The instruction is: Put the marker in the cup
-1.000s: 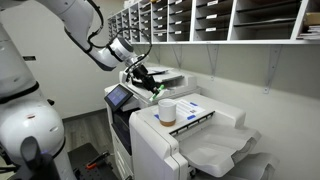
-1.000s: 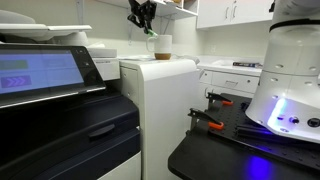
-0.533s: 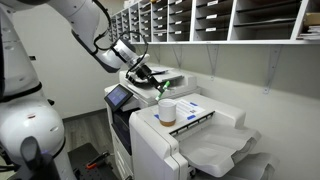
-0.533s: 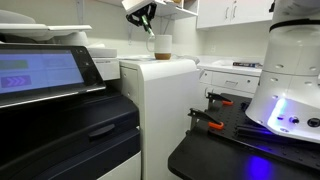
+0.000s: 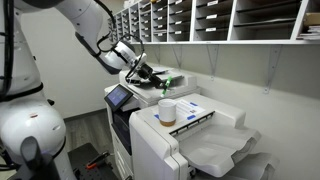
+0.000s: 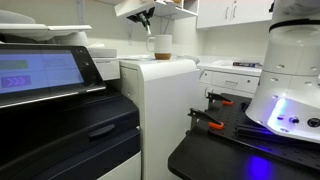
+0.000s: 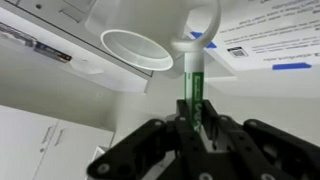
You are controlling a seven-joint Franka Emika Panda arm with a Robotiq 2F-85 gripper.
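The cup [image 5: 167, 112] is white with a brown band and stands upright on top of the printer; it also shows in an exterior view [image 6: 161, 46]. In the wrist view its open rim [image 7: 137, 50] lies left of the marker's tip. My gripper [image 5: 150, 74] hangs in the air above and behind the cup, also seen near the top edge of an exterior view [image 6: 148, 14]. It is shut on the slim green marker [image 7: 197, 88], which sticks out from between the fingers [image 7: 196, 125]. The marker [image 5: 167, 82] is apart from the cup.
The cup stands on a white printer top [image 5: 195, 125] with papers [image 5: 195, 104] beside it. A second printer with a touch screen [image 6: 40, 70] stands alongside. Wall shelves with trays [image 5: 230, 18] hang above. A white robot base [image 6: 290, 80] stands nearby.
My gripper with the marker has risen a little and shifted sideways. The cup has not moved.
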